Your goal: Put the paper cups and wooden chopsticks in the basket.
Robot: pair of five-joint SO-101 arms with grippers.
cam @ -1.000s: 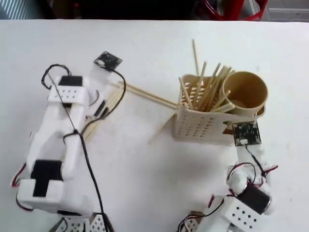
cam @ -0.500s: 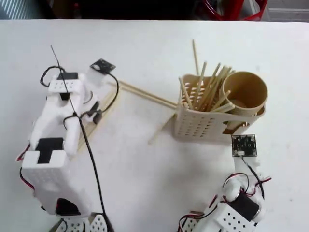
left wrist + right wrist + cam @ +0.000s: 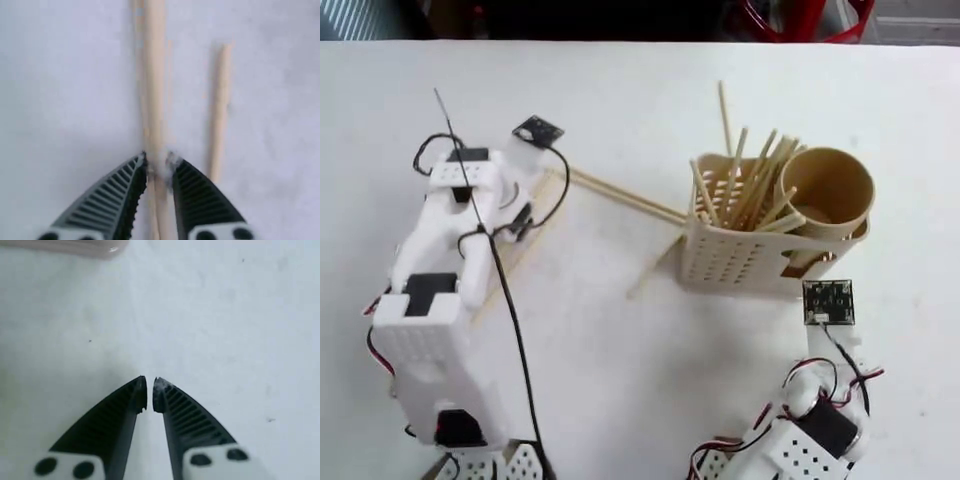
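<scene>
We see the right gripper (image 3: 149, 390) now backed off the basket (image 3: 735, 262) toward lower right, tips nearly together, empty; the left gripper (image 3: 159, 162) pinches a chopstick (image 3: 154, 75) at left.

Smooth matt white tabletop (image 3: 620, 380). Perforated cream plastic basket (image 3: 730, 262) holds pale bare-wood chopsticks (image 3: 758, 182) and a tan matt paper cup (image 3: 828, 172).

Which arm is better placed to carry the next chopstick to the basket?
Left. The left pincer grips a chopstick on the table; the right pincer is shut over bare table near the basket, holding nothing.
</scene>
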